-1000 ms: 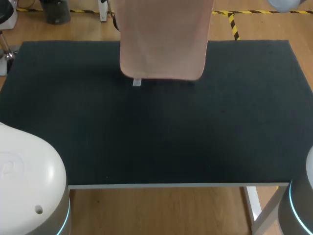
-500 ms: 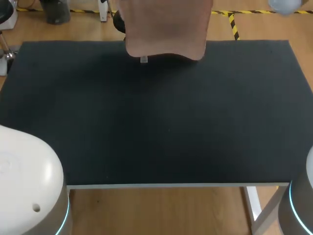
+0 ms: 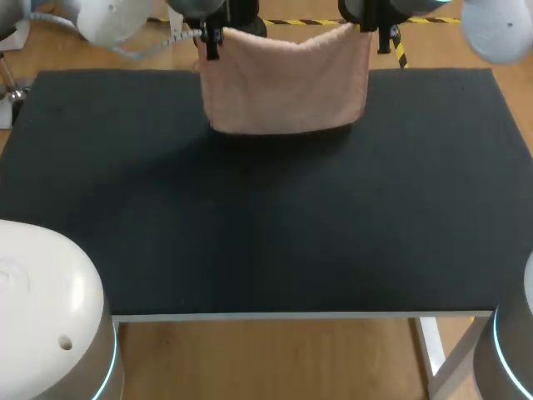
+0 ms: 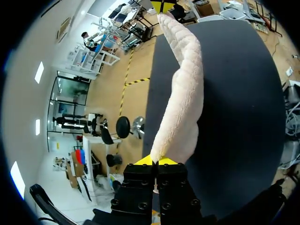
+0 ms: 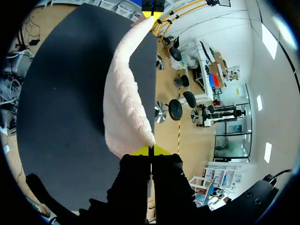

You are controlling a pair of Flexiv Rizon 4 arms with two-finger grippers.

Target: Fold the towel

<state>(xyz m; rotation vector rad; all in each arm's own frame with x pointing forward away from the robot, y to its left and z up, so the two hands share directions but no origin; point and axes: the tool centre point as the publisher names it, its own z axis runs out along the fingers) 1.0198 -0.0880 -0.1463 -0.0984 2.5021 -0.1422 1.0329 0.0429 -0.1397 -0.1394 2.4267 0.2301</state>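
**Towel** (image 3: 285, 83): one, pale pink, terry. It hangs as a sheet over the far edge of the table, about midway along that edge, held up by its two upper corners. The top edge dips slightly between the corners. The lower edge is rounded and lies over the table's far strip, with a shadow just beneath it. Whether it touches the table cannot be told.

**Table** (image 3: 266, 217): one, with a dark mat covering its top and a pale rim showing along the near edge.

**Left gripper** (image 4: 156, 161): above the table's far edge, left of its middle. The yellow tips are pressed together, pinching the towel's left upper corner. In the left wrist view the cloth runs away from the tips as a thick band out over the table, as far as the other gripper.

**Right gripper** (image 5: 151, 151): above the table's far edge, right of its middle, level with the left one. The yellow tips are closed tight on the towel's right upper corner, and the cloth leaves them in the same way, stretched above the table.

**Arms**: the left one (image 3: 117, 17) comes in past the table's far left corner, and the right one (image 3: 500, 33) comes in past its far right corner.
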